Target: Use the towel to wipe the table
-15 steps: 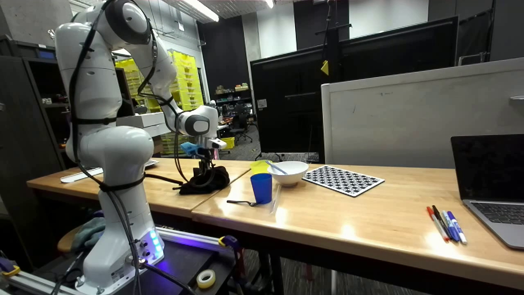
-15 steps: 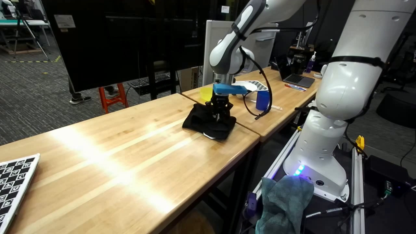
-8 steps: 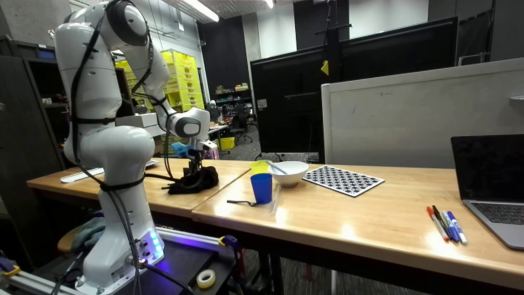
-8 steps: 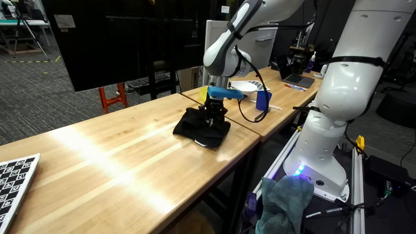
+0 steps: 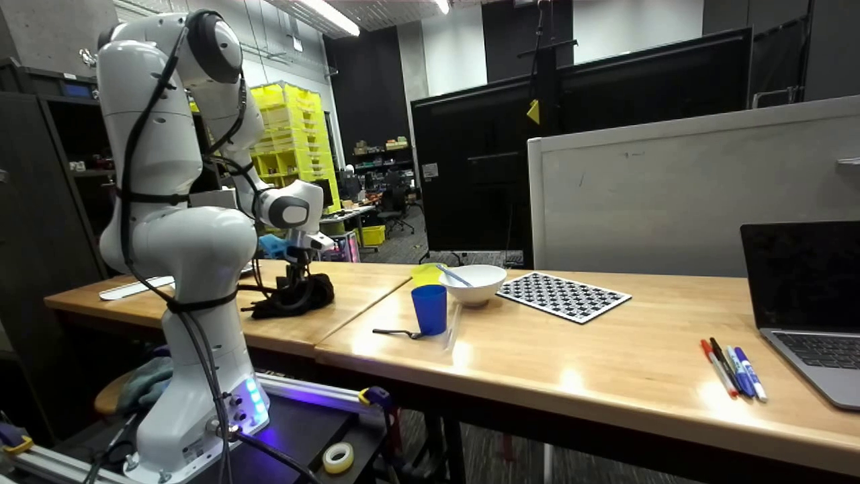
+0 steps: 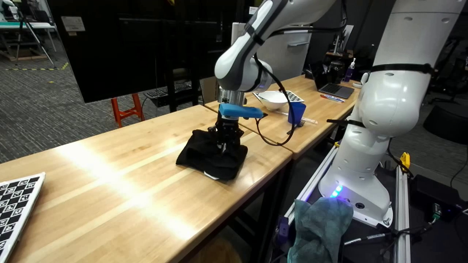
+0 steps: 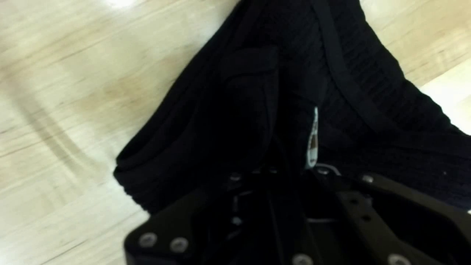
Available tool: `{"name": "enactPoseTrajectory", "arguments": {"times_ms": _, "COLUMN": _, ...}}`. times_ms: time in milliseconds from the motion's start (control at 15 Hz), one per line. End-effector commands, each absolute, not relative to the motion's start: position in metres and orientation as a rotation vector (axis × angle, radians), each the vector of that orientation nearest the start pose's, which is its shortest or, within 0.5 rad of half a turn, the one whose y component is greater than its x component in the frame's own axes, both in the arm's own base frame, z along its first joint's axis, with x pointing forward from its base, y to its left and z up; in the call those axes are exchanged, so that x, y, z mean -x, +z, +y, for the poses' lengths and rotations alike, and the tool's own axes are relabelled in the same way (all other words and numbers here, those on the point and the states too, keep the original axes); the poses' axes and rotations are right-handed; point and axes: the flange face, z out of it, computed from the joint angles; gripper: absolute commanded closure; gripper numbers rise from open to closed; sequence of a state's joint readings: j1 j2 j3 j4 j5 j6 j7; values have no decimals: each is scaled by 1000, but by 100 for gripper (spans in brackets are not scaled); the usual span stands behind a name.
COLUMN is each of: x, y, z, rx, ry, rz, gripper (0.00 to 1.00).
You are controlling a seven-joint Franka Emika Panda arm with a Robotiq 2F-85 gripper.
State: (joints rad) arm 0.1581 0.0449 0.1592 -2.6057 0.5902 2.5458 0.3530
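A crumpled black cloth (image 6: 199, 155) with a small white tag lies on the wooden table (image 6: 153, 190). It also shows in an exterior view (image 5: 306, 296) and fills much of the wrist view (image 7: 353, 121). My gripper (image 6: 223, 148) points down into the middle of the cloth and is shut on it; the fingertips are mostly hidden in the folds. In the wrist view the gripper (image 7: 278, 171) comes in from the bottom, dark against the black fabric. A grey-green towel (image 6: 321, 226) hangs by the robot base, apart from the gripper.
Past the table seam stand a blue cup (image 5: 429, 309), a fork (image 5: 396, 331), a white bowl (image 5: 480, 284) and a yellow item (image 5: 426, 272). A checkered board (image 5: 564, 296), pens (image 5: 732, 370) and a laptop (image 5: 806, 323) lie farther along. Another checkered board (image 6: 16, 208) lies at the opposite end.
My gripper and the black cloth have slid along the table, leftward in both exterior views, away from the seam and the cup. The cup, bowl and other items have stayed put.
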Motion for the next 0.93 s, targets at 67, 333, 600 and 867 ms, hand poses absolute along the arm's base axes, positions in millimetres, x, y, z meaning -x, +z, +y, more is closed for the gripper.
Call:
{"name": "enactPoseTrajectory", "arguments": {"times_ms": 67, "x": -410, "y": 205, "z": 181, "rx": 2781, "ry": 343, "rz": 746, "gripper": 97}}
{"name": "enactPoseTrajectory", "arguments": {"times_ms": 333, "x": -415, "y": 204, "z": 228, "rx": 2784, "ry": 362, "rz": 721, "gripper": 97}}
{"name": "enactPoseTrajectory", "arguments": {"times_ms": 600, "x": -419, "y": 206, "z": 270, "rx": 2794, "ry": 356, "rz": 711, "gripper": 97}}
{"name": "enactPoseTrajectory", "arguments": {"times_ms": 867, "x": -420, "y": 206, "z": 314, "rx": 2807, "ry": 341, "rz": 688, "gripper": 97}}
